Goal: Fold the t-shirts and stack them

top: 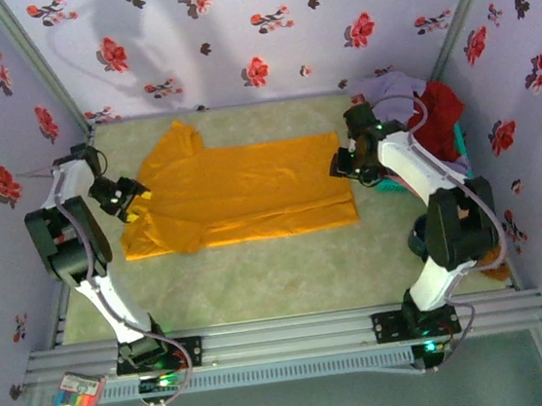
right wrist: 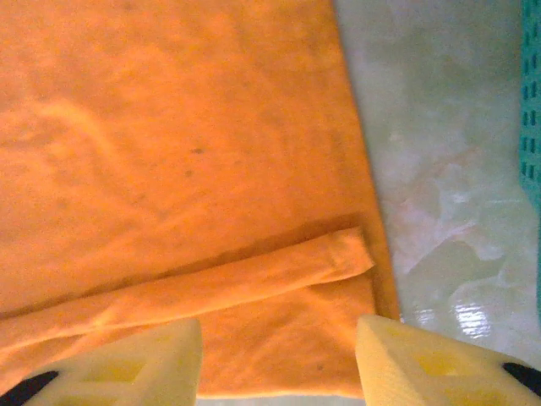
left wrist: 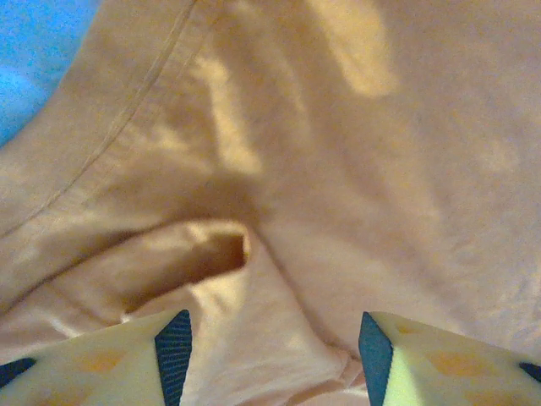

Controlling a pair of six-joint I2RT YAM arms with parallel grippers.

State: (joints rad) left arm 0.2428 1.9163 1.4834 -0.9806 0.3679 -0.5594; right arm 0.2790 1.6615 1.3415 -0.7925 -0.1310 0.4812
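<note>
My left gripper (left wrist: pixel 275 355) hangs with jaws spread over the sleeve end of the orange-yellow t-shirt (top: pixel 240 192), my right gripper (right wrist: pixel 279 355) hangs likewise over its hem end, and the lavender t-shirt (top: pixel 393 86) and red t-shirt (top: pixel 444 105) lie heaped beyond that hem.

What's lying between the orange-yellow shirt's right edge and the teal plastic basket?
A bare strip of pale marbled tabletop, seen in the right wrist view, separates the orange-yellow cloth t-shirt from the teal plastic basket.
</note>
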